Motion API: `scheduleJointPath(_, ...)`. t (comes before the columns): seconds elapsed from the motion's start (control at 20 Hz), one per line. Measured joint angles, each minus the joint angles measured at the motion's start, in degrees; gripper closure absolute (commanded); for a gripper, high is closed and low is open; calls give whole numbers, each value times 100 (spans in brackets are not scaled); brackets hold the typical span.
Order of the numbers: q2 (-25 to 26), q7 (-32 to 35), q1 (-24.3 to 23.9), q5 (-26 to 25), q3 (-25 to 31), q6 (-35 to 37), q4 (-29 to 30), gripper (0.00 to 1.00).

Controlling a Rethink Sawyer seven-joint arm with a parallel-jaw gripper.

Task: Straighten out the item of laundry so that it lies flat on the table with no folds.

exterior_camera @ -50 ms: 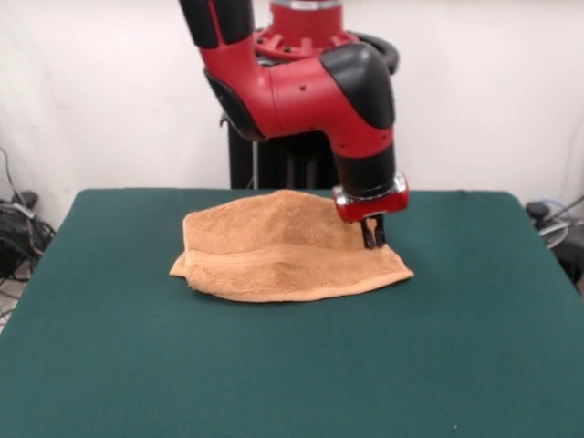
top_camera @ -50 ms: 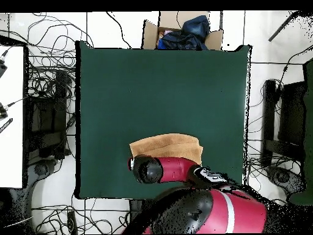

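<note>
One fold still doubles the small orange-tan terry-cloth hand towel (exterior_camera @ -50 ms: 283, 251) on the large dark green felt-covered table (exterior_camera @ -50 ms: 274, 374), where it lies toward the robot's side, well inside every edge. From the front camera you see an upper layer lying back over a lower one, a smoother woven band running along the seam between them, and the lower layer ending in a point at the picture's right.

Your red and black arm's gripper (exterior_camera @ -50 ms: 373, 239) stands upright at that right-hand end, its dark fingers close together and their tips down in the pile. They seem to pinch a bit of the cloth there, though how many layers they hold cannot be told. From overhead, the arm hides most of the contact.

To do this step well, make sure you hold only the upper layer's edge. Lift just enough to free it, then draw it away from the fold line, low and steady, so the lower layer stays put. If both layers rise together, let go and take a shallower bite.
</note>
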Motion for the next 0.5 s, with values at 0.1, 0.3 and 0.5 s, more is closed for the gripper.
scheduleJointPath(0.1,3,0,-59,-1,-5,1,0,100)
scheduleJointPath(0.3,57,0,-382,-9,112,-38,24,100)
scheduleJointPath(0.5,195,0,-988,-30,445,-266,111,100)
